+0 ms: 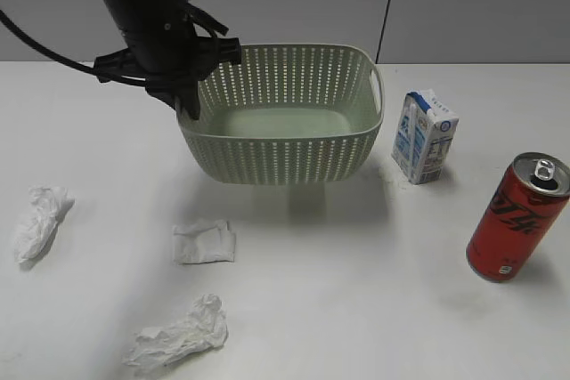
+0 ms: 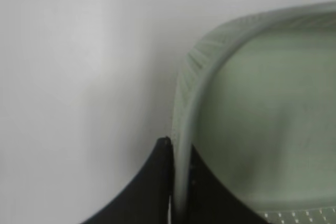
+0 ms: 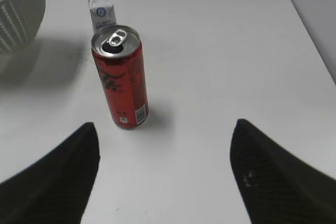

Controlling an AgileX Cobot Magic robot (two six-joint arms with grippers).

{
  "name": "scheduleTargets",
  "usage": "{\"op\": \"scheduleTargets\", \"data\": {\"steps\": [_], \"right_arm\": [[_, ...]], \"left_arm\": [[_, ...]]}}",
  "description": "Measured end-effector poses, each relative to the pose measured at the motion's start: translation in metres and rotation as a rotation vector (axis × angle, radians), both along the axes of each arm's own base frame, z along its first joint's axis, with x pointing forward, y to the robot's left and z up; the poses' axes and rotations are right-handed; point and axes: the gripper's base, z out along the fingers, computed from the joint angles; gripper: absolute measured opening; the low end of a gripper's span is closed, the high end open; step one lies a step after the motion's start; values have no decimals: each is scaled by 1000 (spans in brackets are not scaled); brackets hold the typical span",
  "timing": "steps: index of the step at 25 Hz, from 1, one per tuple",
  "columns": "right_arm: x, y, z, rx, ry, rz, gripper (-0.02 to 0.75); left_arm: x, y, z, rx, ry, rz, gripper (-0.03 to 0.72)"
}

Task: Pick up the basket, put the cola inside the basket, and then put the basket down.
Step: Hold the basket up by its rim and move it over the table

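Observation:
The pale green basket (image 1: 285, 144) hangs tilted above the table, casting a shadow below. My left gripper (image 1: 183, 104) is shut on its left rim; in the left wrist view the fingers (image 2: 178, 153) pinch the basket wall (image 2: 189, 103). The basket is empty. The red cola can (image 1: 517, 217) stands upright at the right. In the right wrist view the cola (image 3: 121, 84) stands ahead and left of my open, empty right gripper (image 3: 165, 148), apart from it. The right gripper is out of the exterior view.
A blue-and-white carton (image 1: 425, 136) stands between basket and can, and shows behind the can in the right wrist view (image 3: 101, 8). Three crumpled white tissues lie on the table at left (image 1: 40, 222), middle (image 1: 203, 242) and front (image 1: 178, 335).

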Motion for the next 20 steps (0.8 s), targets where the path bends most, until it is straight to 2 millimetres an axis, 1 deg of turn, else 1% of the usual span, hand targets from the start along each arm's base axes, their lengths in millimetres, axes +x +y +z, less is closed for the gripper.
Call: {"op": "scheduleTargets", "data": {"steps": [1, 4, 6, 8, 11, 14, 17, 20], "right_arm": [[0, 0, 2, 5, -4, -2, 589], [6, 0, 12, 20, 51, -6, 589], [16, 2, 21, 27, 132, -2, 589], [28, 3, 33, 35, 205, 6, 589], [53, 7, 54, 41, 275, 43, 618], [86, 12, 72, 60, 343, 82, 644], [119, 15, 80, 73, 431, 97, 648], [151, 17, 81, 81, 542, 108, 648]], "left_arm": [[-4, 2, 2, -6, -8, 0, -1], [-20, 11, -11, -3, 16, 10, -1], [-32, 17, -23, 7, 40, 12, -1], [-39, 20, -27, 11, 47, -2, -1], [-44, 17, -26, 4, 47, -24, -1], [-51, 8, -26, -16, 58, -41, -1], [-60, -1, -26, -50, 51, -49, -1], [-72, -3, -26, -78, 45, -45, -1]]}}
